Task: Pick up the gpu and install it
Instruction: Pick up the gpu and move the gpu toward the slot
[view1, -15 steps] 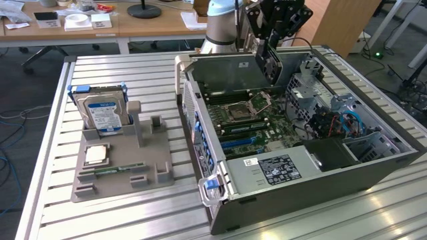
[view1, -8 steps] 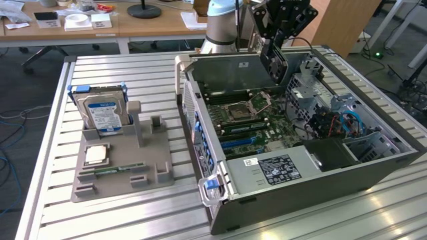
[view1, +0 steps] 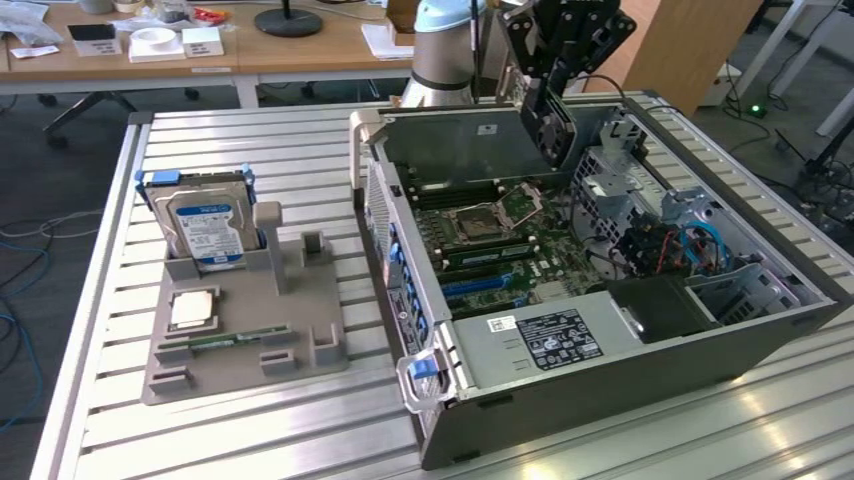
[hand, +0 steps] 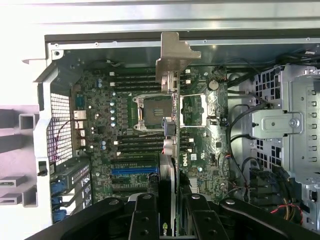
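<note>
A hard drive (view1: 207, 228) stands upright in a grey holder (view1: 267, 312).

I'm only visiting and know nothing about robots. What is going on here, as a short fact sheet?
Gripper: the gripper is closed on the gpu
Gpu position: held on edge above the motherboard, not in a slot
Computer case: the computer case lies on its side with its side panel off
Holder: a grey holder stands at the exterior view's left
On the holder: a hard drive standing upright and a memory stick lying flat
Surface: a slatted metal table
</note>
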